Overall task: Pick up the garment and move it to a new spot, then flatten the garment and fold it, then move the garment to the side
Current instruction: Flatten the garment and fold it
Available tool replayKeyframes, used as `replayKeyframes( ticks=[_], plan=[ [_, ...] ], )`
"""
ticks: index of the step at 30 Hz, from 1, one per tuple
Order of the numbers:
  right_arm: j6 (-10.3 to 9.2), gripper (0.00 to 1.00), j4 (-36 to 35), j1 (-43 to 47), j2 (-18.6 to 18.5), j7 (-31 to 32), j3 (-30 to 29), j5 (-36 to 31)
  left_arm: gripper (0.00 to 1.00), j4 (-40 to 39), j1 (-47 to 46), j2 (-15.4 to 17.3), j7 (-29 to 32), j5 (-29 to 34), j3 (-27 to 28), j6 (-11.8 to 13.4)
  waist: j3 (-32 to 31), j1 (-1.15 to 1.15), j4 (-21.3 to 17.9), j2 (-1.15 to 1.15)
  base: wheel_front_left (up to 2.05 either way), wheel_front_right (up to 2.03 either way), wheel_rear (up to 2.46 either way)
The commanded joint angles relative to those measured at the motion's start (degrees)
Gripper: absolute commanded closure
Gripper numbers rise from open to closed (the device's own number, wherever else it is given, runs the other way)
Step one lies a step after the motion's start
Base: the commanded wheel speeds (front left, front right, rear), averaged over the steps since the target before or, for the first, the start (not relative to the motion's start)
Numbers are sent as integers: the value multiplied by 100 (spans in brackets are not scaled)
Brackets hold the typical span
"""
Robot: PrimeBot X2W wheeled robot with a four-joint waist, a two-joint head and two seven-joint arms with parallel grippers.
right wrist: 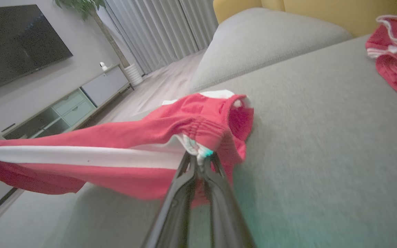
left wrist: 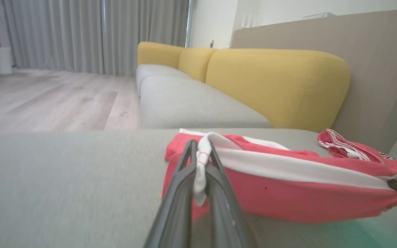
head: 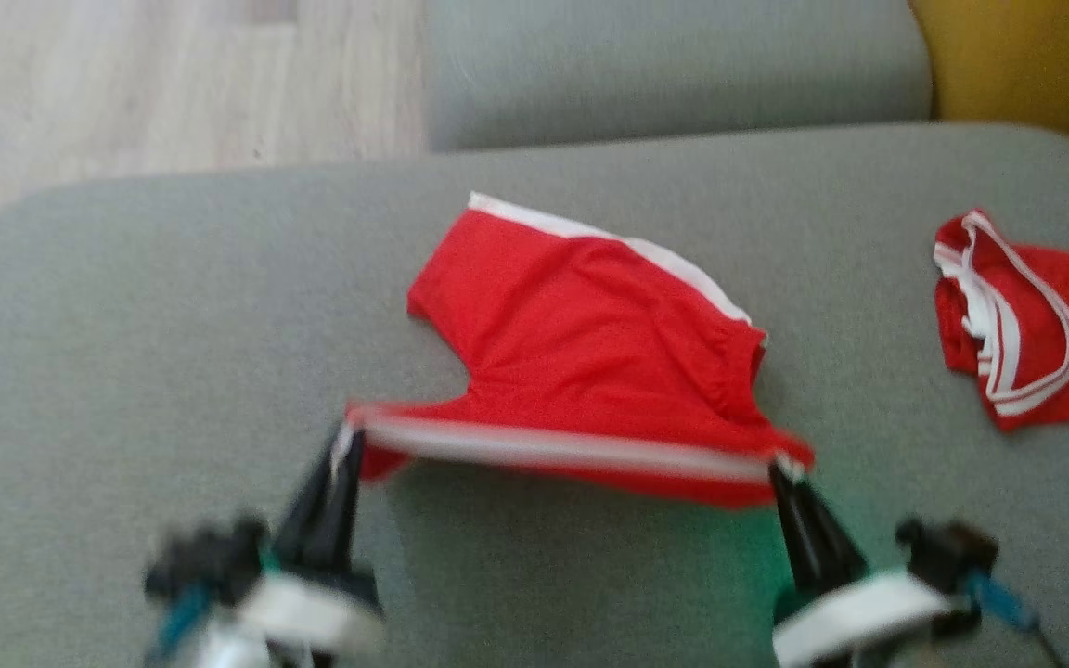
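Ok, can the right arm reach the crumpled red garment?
Probably not yet: bare sofa cushion leaves the way to the crumpled red garment free, but the right gripper is shut on the red shorts' corner.

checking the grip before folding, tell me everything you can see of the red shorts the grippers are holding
The red shorts look like thin, smooth sports fabric with white side stripes and a gathered elastic waist. The left gripper and right gripper each pinch one end of the near edge, lifted and stretched taut between them along a white stripe. The rest lies wrinkled on the grey sofa cushion.
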Motion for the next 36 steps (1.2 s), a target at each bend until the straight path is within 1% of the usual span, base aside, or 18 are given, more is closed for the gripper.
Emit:
replayKeyframes(
  ticks=[1,4,6,9,12,15,19,24,28,30,34,35,36],
  plan=[
    [37,100,-201,-485,-30,-38,76,47,100,-153,-669,155,-38,9,139,11,263,0,-119,0,0,0,0],
    [37,100,-179,-1069,56,27,53,177,100,145,-1655,518,-38,-201,-145,10,737,0,-252,0,0,0,0],
    [37,100,-148,-1526,116,93,23,248,100,464,-2386,801,-37,-321,-483,10,1084,0,-345,0,0,0,0],
    [37,100,-13,-2204,209,156,-38,366,100,932,-3461,1112,10,-605,-917,10,1570,0,-496,0,0,0,0],
    [37,100,260,-2777,285,251,-33,503,100,1389,-4358,1356,18,-797,-1378,10,1955,0,-655,0,0,0,0],
    [37,100,536,-3238,325,246,55,704,100,1889,-4999,1500,61,-1032,-1846,10,2241,0,-821,0,0,0,0],
    [37,100,836,-3662,333,137,457,1215,100,2457,-5596,1617,71,-1385,-2418,10,2507,0,-995,0,0,0,0],
    [37,100,1130,-3947,334,17,957,1761,100,3038,-6058,1766,28,-1748,-2847,10,2690,0,-1160,0,0,0,0],
    [37,100,1250,-4067,335,-28,1133,2064,100,3391,-6328,1803,-15,-1900,-2943,10,2733,0,-1205,0,0,0,0],
    [37,100,1250,-4121,335,-33,1148,2115,100,3586,-6415,1804,-24,-1837,-3033,10,2735,0,-1223,0,0,0,0],
    [37,100,1206,-4139,335,-36,1148,2129,100,3892,-6486,1716,-31,-1928,-3121,10,2722,0,-1236,0,0,0,0],
    [37,0,1180,-4150,335,-36,1111,2038,62,3984,-6519,1631,-34,-1966,-3139,10,2717,0,-1217,0,0,0,0],
    [37,0,1169,-4148,335,-37,1074,1935,0,4008,-6504,1577,-35,-1993,-3155,10,2707,0,-1202,0,0,0,0]
  ],
)
